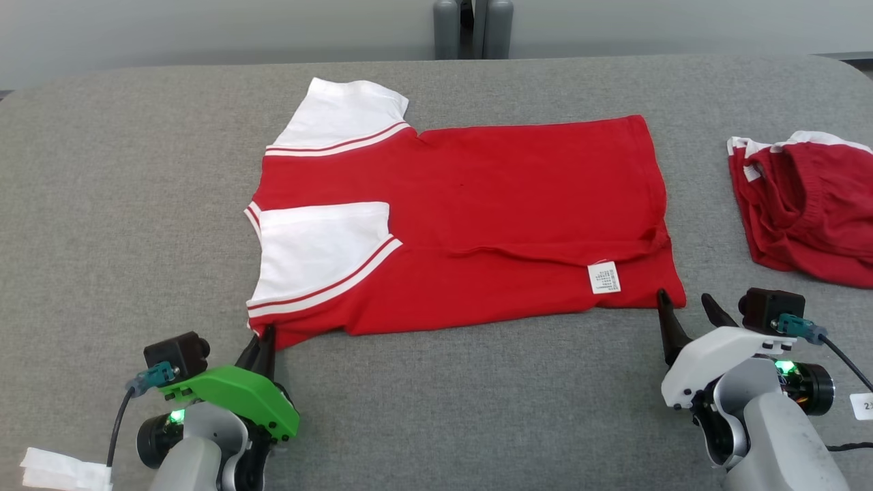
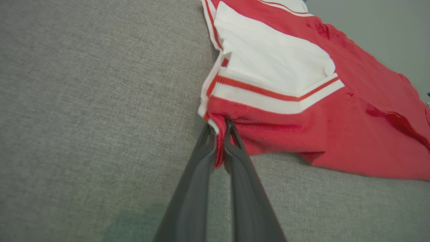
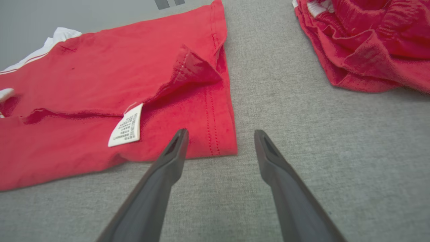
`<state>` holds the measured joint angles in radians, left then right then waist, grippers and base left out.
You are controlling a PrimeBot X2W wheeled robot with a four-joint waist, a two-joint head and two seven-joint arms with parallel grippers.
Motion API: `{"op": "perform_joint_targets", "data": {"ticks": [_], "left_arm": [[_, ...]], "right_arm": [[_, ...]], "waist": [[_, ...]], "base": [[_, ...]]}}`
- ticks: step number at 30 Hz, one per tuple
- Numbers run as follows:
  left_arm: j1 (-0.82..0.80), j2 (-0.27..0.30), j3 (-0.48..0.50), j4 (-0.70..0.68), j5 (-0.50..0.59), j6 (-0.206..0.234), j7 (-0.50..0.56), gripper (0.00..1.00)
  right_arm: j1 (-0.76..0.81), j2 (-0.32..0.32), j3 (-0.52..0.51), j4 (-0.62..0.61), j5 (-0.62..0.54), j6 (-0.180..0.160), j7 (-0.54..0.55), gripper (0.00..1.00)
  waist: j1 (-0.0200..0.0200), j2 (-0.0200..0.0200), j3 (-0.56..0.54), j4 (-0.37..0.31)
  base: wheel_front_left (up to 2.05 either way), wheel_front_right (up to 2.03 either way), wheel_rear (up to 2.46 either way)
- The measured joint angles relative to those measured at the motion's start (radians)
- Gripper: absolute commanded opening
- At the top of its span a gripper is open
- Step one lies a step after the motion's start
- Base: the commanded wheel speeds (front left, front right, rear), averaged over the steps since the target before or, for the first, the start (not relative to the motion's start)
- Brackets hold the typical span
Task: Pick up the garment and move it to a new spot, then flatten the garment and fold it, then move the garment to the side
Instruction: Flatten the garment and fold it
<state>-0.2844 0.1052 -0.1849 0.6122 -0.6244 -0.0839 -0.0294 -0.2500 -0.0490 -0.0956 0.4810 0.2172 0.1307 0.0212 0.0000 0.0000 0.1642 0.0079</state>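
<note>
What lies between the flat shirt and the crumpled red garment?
Bare grey table, between shirt and crumpled garment, as the head view shows.

Grey table (image 1: 136,204) bears shirt (image 1: 477,204) and crumpled garment (image 1: 811,204).

Head view high, looking down on table (image 1: 102,170), wrist views low, close, sharing red garment (image 1: 511,191)

Counted: garments, two: flat shirt (image 1: 464,218), crumpled heap (image 1: 805,204). Grippers, two: left gripper (image 1: 266,332), right gripper (image 1: 683,297). Care label (image 1: 604,277), one.
</note>
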Motion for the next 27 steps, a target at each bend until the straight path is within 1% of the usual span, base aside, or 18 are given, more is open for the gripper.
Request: {"op": "perform_joint_targets", "data": {"ticks": [7,8,9,10,11,12,16,19,22,27], "left_arm": [[-0.004,0.007,-0.007,-0.037,0.002,-0.004,-0.016,0.00],[-0.005,0.008,-0.009,-0.045,0.002,-0.004,-0.017,0.00],[-0.005,0.008,-0.010,-0.051,0.004,-0.004,-0.018,0.00],[-0.005,0.009,-0.011,-0.057,0.004,-0.004,-0.021,0.00],[-0.006,0.009,-0.012,-0.062,0.005,-0.004,-0.024,0.00],[-0.006,0.010,-0.013,-0.067,0.005,-0.003,-0.025,0.00],[-0.008,0.020,-0.020,-0.095,0.012,-0.003,-0.026,0.00],[-0.013,0.035,-0.022,-0.128,0.017,-0.002,-0.024,0.00],[-0.019,0.054,-0.021,-0.179,0.021,0.005,-0.014,0.00],[-0.013,0.087,-0.022,-0.298,0.027,0.014,0.021,0.00]], "right_arm": [[-0.102,0.000,-0.014,0.185,0.013,0.000,-0.006,1.00],[-0.119,-0.001,-0.012,0.211,0.017,0.000,-0.006,0.78],[-0.134,-0.001,-0.010,0.234,0.025,0.000,-0.006,0.33],[-0.146,-0.003,-0.009,0.252,0.034,0.000,-0.009,0.19],[-0.157,-0.003,-0.007,0.269,0.042,0.000,-0.017,0.13],[-0.168,-0.003,-0.006,0.285,0.052,0.000,-0.025,0.00],[-0.200,0.000,-0.010,0.325,0.074,0.000,-0.055,0.00],[-0.229,0.000,-0.019,0.328,0.094,0.000,-0.063,0.00],[-0.252,0.001,-0.034,0.306,0.106,0.000,-0.055,0.00],[-0.251,0.001,-0.056,0.229,0.130,0.000,0.004,0.00]], "waist": [[0.0000,0.0000,0.009,0.027],[0.0000,0.0000,0.011,0.031],[0.0000,0.0000,0.012,0.035],[0.0000,0.0000,0.013,0.038],[0.0000,0.0000,0.014,0.041],[0.0000,0.0000,0.013,0.043],[0.0000,0.0000,0.005,0.043],[0.0000,0.0000,-0.005,0.039],[0.0000,0.0000,-0.017,0.033],[0.0000,0.0000,-0.039,0.024]], "base": [[0.00,0.00,0.00],[0.00,0.00,0.00],[0.00,0.00,0.00],[0.00,0.00,0.00],[0.00,0.00,0.00],[0.00,0.00,0.00],[0.00,0.00,0.00],[0.00,0.00,0.00],[0.00,0.00,0.00],[0.00,0.00,0.00]]}}
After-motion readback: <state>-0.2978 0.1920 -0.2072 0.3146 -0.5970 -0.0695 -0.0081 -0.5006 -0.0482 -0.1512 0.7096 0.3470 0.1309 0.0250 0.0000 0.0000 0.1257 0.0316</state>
